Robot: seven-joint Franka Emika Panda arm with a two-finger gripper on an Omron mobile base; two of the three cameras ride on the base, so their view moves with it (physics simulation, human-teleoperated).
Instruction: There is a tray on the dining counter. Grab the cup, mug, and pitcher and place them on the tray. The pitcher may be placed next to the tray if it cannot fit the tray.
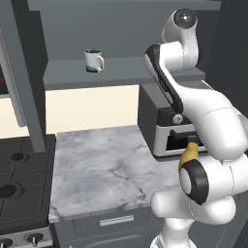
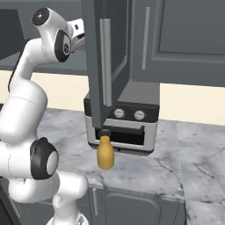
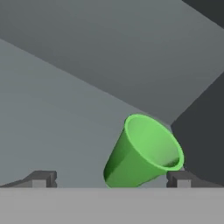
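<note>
In the hand view the green cup [image 3: 142,153] stands on a grey cabinet shelf, close in front of my gripper [image 3: 111,180]. The gripper is open, its fingertips [image 3: 41,179] set wide to either side, and the cup is nearer the right one. Nothing is held. The white mug [image 1: 94,60] stands alone on an upper shelf to the left of my raised arm. Below, on the marble worktop, the yellow pitcher [image 2: 105,154] stands upright in front of the toaster oven [image 2: 123,123]. The tray and the dining counter are out of view.
An open cabinet door [image 2: 103,66] hangs just right of my raised hand. The stove [image 1: 14,179] adjoins the marble worktop [image 1: 106,169] on the left. In the left base view my arm covers part of the pitcher [image 1: 190,154].
</note>
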